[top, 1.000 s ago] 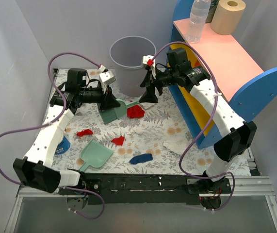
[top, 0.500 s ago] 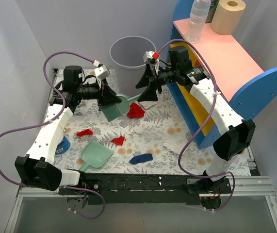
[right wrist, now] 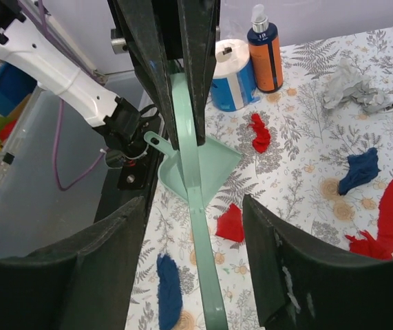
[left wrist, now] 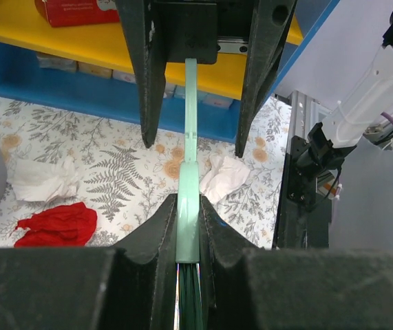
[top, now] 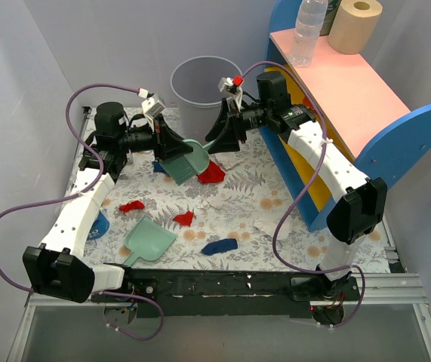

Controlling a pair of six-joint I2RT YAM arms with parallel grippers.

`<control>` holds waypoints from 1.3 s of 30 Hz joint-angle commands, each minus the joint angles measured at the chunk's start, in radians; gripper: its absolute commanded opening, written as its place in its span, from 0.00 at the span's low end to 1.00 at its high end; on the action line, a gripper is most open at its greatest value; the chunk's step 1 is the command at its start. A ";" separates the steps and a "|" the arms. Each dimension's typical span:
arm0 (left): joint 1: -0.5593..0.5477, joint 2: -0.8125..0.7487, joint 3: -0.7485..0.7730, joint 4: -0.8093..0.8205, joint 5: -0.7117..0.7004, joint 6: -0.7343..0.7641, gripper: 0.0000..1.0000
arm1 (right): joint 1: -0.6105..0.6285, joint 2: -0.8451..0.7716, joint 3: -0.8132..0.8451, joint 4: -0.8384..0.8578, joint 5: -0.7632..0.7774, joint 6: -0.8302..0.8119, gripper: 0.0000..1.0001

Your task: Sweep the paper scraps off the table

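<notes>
Clamps the brush by the bristle end in the left hand, its handle running rightward along the far edge of the tabletop into the wide-apart right hand, with the scraps strewn toward the near edge, one red near the bristles.

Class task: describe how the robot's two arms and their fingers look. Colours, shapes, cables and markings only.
Both arms, the left arm and right arm, have white links with black joints and bases. A thin purple cable loops alongside each. The fingers are black, broad at the root and tapering. A small red mark sits by the right wrist.
</notes>
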 commanded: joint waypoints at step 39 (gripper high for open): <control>0.031 -0.001 -0.117 0.304 0.080 -0.296 0.00 | -0.020 -0.020 -0.044 0.118 -0.105 0.133 0.29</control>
